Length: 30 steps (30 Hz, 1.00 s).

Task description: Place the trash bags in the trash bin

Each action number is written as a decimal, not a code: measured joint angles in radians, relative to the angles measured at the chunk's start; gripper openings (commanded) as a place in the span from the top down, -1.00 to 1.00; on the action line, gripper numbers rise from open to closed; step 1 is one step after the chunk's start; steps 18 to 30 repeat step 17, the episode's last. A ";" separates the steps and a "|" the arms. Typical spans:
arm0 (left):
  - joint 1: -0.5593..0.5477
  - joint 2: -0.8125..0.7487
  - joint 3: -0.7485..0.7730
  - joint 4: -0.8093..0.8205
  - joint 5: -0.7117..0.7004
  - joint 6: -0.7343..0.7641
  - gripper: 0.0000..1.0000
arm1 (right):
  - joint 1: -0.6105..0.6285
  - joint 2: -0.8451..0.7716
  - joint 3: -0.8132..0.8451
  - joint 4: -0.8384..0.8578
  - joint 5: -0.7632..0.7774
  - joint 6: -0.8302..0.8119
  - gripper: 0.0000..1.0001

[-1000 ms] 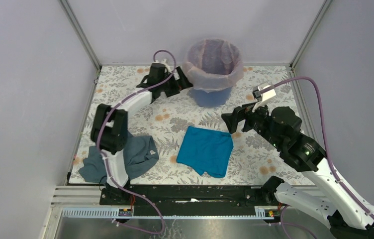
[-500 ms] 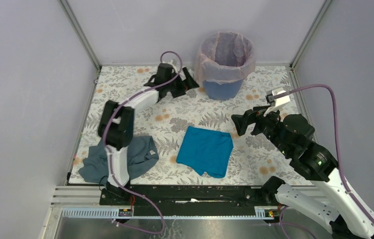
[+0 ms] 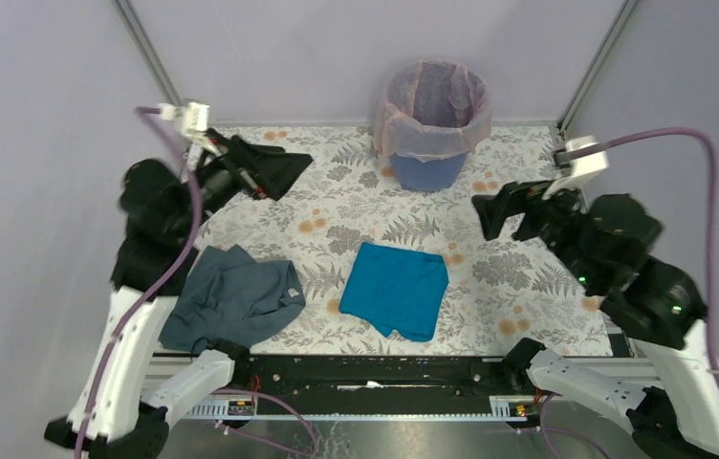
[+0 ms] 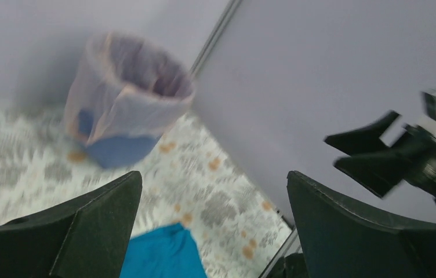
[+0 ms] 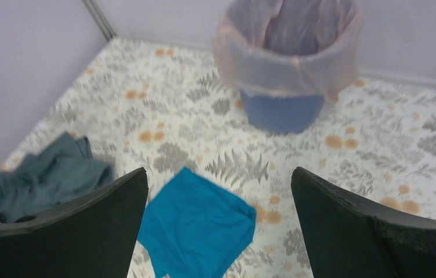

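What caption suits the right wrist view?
Open right gripper looks over a teal cloth toward the bag-lined trash bin.

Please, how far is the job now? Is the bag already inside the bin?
Done, it seems: a thin pinkish bag lines the trash bin, with its edge folded over the rim. In hand: nothing. The left end effector and right end effector are both open and empty, away from the bin. Left: probably nothing, since no other bag is visible.

trash bin [image 4: 120, 149] blurred, teal cloth [image 4: 163, 255] cut off
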 measured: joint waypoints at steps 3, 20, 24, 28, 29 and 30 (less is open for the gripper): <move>-0.001 -0.087 0.067 0.034 0.019 0.014 -0.98 | 0.000 0.031 0.175 -0.056 0.024 -0.005 -0.99; -0.001 -0.158 0.089 0.040 -0.036 0.076 -0.98 | 0.000 -0.039 0.323 -0.124 0.146 0.037 -0.99; -0.001 -0.158 0.089 0.040 -0.036 0.076 -0.98 | 0.000 -0.039 0.323 -0.124 0.146 0.037 -0.99; -0.001 -0.158 0.089 0.040 -0.036 0.076 -0.98 | 0.000 -0.039 0.323 -0.124 0.146 0.037 -0.99; -0.001 -0.158 0.089 0.040 -0.036 0.076 -0.98 | 0.000 -0.039 0.323 -0.124 0.146 0.037 -0.99; -0.001 -0.158 0.089 0.040 -0.036 0.076 -0.98 | 0.000 -0.039 0.323 -0.124 0.146 0.037 -0.99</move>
